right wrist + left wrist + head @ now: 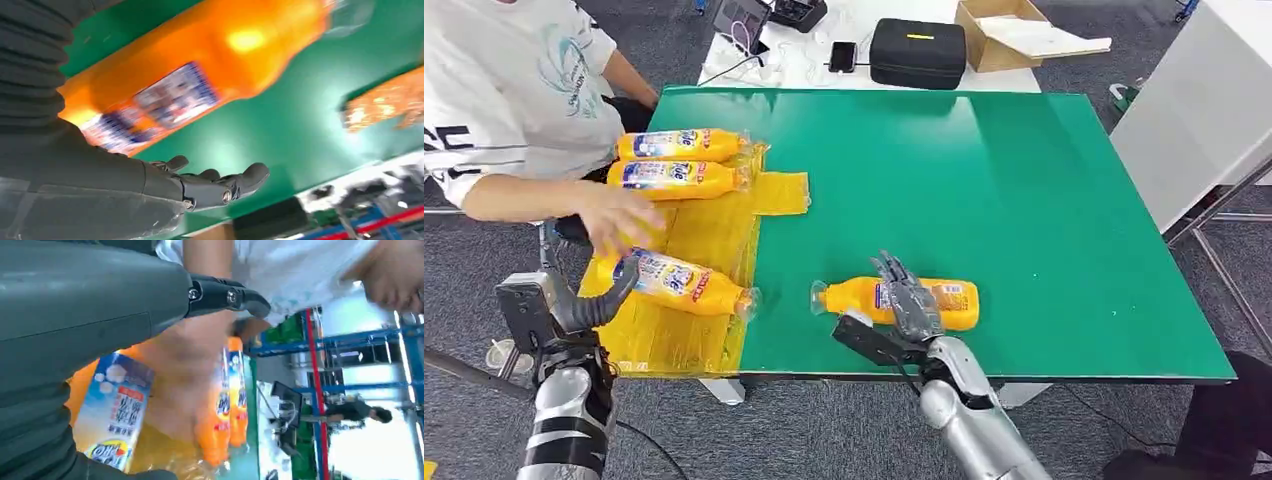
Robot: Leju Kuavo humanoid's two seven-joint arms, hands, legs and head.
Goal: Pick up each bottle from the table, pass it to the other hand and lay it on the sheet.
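Observation:
An orange bottle (956, 301) (200, 65) lies on its side near the front edge of the green table (1024, 180). My right hand (909, 305) (210, 187) hovers over its middle with fingers spread and the thumb on the near side, not closed on it. On the yellow sheet (709, 230) at the left lie three bottles: two side by side at the back (679, 145) (679, 177) and one nearer (689, 285) (117, 410). My left hand (584, 310) (75, 315) sits at that bottle's base, its thumb lifted off it. A person's hand (619, 218) (185, 375) reaches over the sheet just above it.
The person sits at the table's left, leaning over the sheet. Behind the green table a white table carries a black case (917, 52), a cardboard box (1004, 30) and a phone (842, 55). A white bench (1204, 110) stands at the right.

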